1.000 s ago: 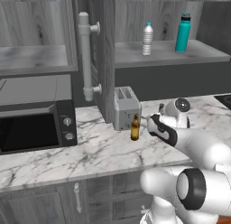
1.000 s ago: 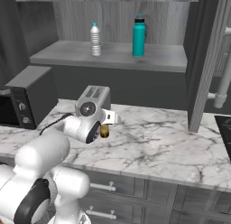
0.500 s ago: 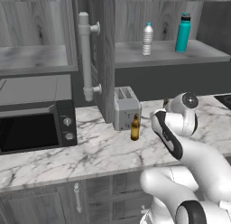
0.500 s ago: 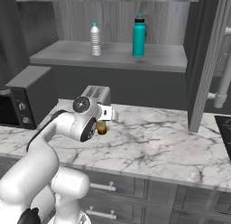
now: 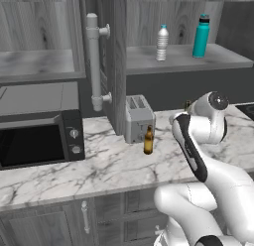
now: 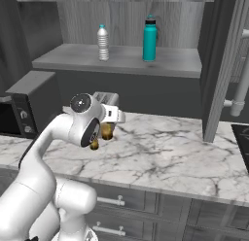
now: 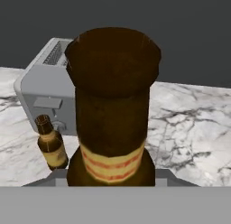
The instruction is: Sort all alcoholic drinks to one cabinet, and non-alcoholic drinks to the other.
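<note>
Right, counts first. Two beer bottles: one (image 7: 112, 110) is clamped in the jaws of the gripper (image 6: 108, 131), held above the table and looming large and close in the hand view, brown neck up, red-striped label band near the bottom; the other bottle (image 5: 148, 140) stands upright on the marble table (image 5: 99, 165), just in front of the toaster (image 5: 138, 117), near its right corner. Same standing bottle also shows in the hand view at lower left, small. Two non-alcoholic drinks: one clear ribbed water bottle (image 5: 162, 43) and one teal flask (image 5: 201, 35), both upright on the open cabinet shelf (image 5: 183, 64), well apart from each other, water bottle left, flask right. One microwave (image 5: 37, 126) at far left on the table. One pale bar handle (image 5: 94, 61) on the open cabinet door (image 5: 113, 61), which stands edge-on between microwave and toaster.

Hard to see: in the right base view the held bottle is mostly hidden behind the wrist, only a brown patch under the hand. In the left base view the arm covers it nearly whole, just a dark tip peeks by the wrist. Jaw tips themselves are hidden by the bottle and the grey band in the hand view. Held bottle's base is cut off there. Second cabinet (image 5: 39, 36) at left, partly out of frame, its inside not readable.
</note>
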You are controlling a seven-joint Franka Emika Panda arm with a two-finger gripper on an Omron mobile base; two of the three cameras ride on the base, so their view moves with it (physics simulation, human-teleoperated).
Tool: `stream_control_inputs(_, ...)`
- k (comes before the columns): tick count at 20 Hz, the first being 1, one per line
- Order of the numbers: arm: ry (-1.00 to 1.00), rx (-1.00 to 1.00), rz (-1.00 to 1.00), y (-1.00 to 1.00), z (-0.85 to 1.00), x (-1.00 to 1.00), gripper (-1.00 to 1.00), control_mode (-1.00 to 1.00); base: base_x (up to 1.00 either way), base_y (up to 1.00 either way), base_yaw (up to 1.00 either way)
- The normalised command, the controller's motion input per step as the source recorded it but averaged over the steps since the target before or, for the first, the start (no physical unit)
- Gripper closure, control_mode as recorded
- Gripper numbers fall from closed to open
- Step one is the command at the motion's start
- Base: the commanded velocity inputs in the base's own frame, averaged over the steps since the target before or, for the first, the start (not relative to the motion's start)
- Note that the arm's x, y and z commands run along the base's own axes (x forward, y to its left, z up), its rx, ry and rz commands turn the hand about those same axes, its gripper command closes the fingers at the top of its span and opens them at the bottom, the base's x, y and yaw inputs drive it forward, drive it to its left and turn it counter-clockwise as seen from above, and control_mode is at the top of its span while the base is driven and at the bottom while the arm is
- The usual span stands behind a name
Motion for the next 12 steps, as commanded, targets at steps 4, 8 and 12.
stream_control_inputs(4,0.01,0.01,0.01,0.00,0.40,-0.20,1.00,-1.00,0.00,0.00,0.00)
stream_control_inputs(8,0.01,0.03,0.02,0.00,0.37,-0.18,1.00,-1.00,0.00,0.00,0.00)
stream_control_inputs(12,0.00,0.02,0.03,0.00,0.29,-0.14,1.00,-1.00,0.00,0.00,0.00)
